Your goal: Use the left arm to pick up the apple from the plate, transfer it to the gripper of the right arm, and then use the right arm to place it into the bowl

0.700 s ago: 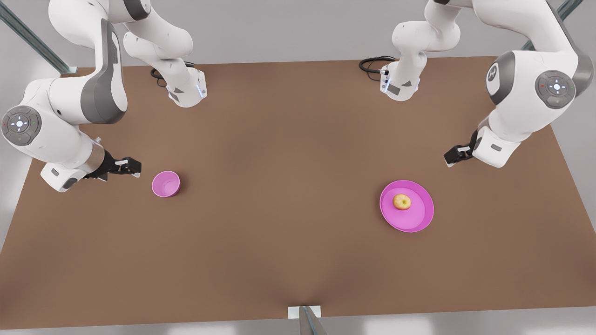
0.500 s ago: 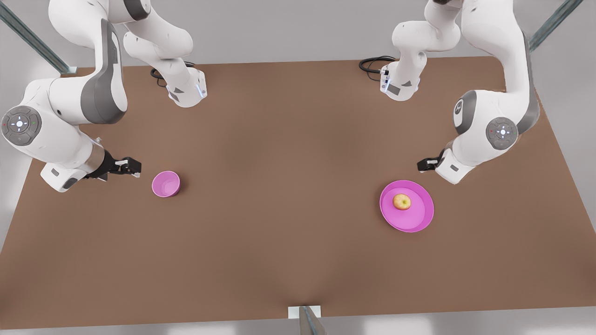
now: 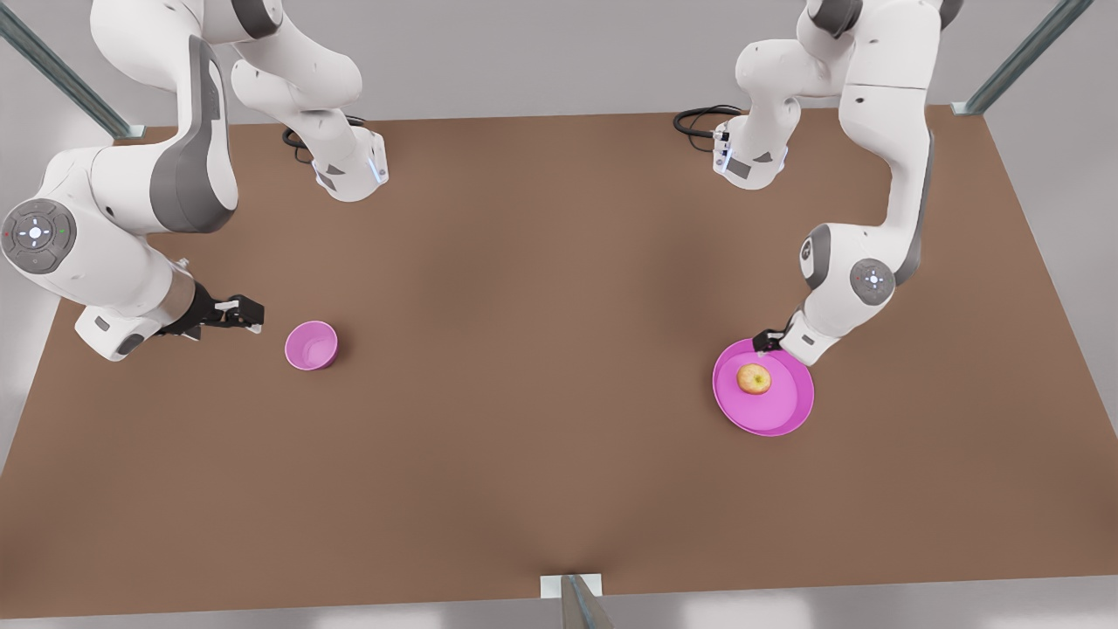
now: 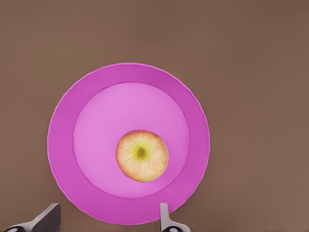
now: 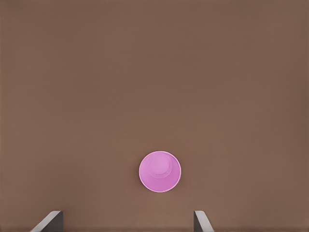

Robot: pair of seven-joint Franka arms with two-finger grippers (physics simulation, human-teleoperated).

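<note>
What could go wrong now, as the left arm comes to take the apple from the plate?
1. The apple lies off-centre on the plate, and the open left gripper sits over the plate's rim, not over the fruit; closing here would likely miss.
2. A round apple may roll if one finger touches first.
3. The right gripper waits, open, beside the bowl, far from any handover.

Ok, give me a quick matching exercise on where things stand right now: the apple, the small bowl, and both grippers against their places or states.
Things:
1. small round yellow-orange apple
2. small deep magenta-pink bowl
3. left gripper
4. right gripper

Places or states:
A. open, waiting beside the bowl
B. empty, on the brown table
C. open, over the far rim of the wide magenta-pink plate
D. resting on the plate, ungrasped

Pairs: 1-D, 2-B, 3-C, 4-A
</note>
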